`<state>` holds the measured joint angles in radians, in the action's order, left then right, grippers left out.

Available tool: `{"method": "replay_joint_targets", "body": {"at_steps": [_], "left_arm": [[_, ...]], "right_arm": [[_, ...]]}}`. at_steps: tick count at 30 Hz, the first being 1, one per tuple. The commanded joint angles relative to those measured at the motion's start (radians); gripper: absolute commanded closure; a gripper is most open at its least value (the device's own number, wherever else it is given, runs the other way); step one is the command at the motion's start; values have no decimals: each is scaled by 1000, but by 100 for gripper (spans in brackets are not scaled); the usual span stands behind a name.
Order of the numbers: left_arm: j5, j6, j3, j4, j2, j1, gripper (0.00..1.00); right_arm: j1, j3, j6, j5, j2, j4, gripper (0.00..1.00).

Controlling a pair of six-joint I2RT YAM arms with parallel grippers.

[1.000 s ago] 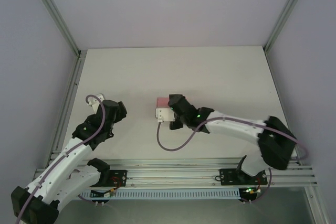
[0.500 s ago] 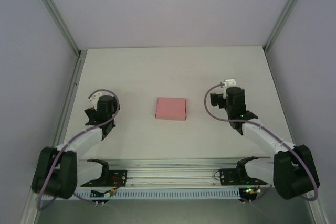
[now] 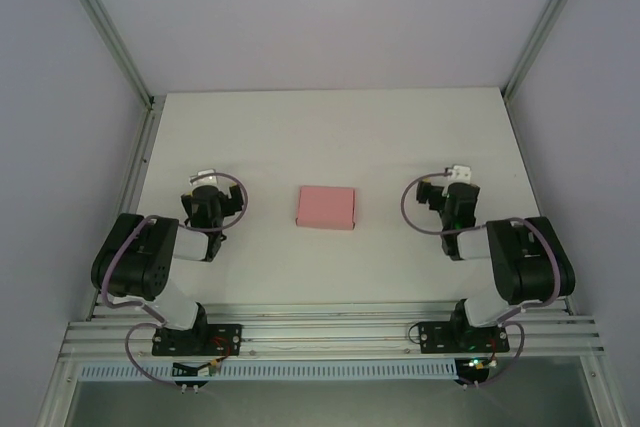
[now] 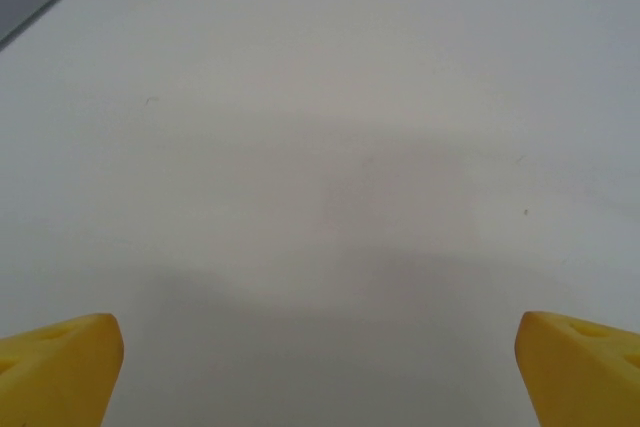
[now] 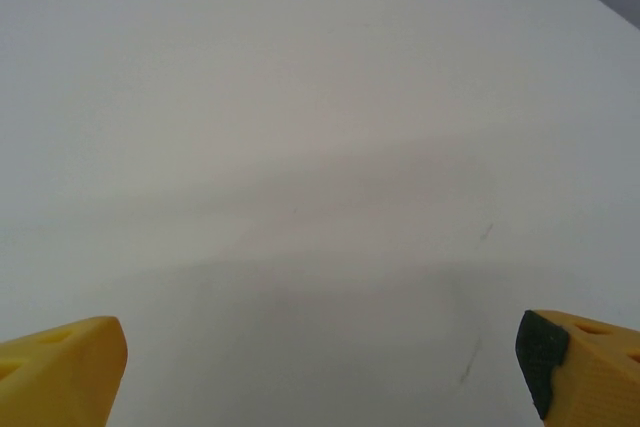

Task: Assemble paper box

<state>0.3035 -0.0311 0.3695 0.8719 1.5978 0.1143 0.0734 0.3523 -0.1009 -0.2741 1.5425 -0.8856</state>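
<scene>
The pink paper box [image 3: 327,207] lies flat on the white table [image 3: 330,137] as a small closed rectangle, midway between the two arms, touched by nothing. My left gripper [image 3: 208,197] is folded back to the box's left, well apart from it. In the left wrist view its yellow fingertips [image 4: 60,367] stand wide apart over bare table, so the left gripper [image 4: 320,372] is open and empty. My right gripper [image 3: 450,195] sits folded to the box's right. Its yellow fingertips [image 5: 62,372] are also spread wide, and the right gripper [image 5: 322,372] holds nothing.
Aluminium frame rails [image 3: 130,197] run along the table's left and right edges, with grey walls behind. The arm bases are bolted to a rail [image 3: 330,332] at the near edge. A faint scuff [image 5: 470,357] marks the table surface.
The right gripper has pulled back to the right. Both arms have folded back toward their bases. The box stays flat at the centre.
</scene>
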Motion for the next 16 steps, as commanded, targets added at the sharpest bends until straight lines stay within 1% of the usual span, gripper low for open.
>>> {"method": "replay_joint_targets", "body": {"at_steps": [1, 3, 4, 5, 7, 9, 16], "left_arm": [[-22, 16, 11, 72, -4, -11, 0], [-20, 21, 9, 90, 3, -11, 0], [-27, 20, 10, 77, -4, -12, 0], [-26, 21, 11, 81, 1, -11, 0], [-27, 22, 10, 78, -1, -12, 0], [-27, 21, 10, 78, -2, -11, 0], [-24, 22, 10, 79, -1, -12, 0]], "right_arm": [[-24, 10, -70, 49, 18, -99, 0], [-24, 7, -59, 99, 1, -74, 0], [-24, 17, -51, 101, 15, -80, 0], [-24, 34, -56, 109, 9, -30, 0], [-26, 21, -49, 110, 13, -73, 0], [-26, 28, -53, 114, 7, -41, 0], [-26, 31, -53, 116, 10, -44, 0]]}}
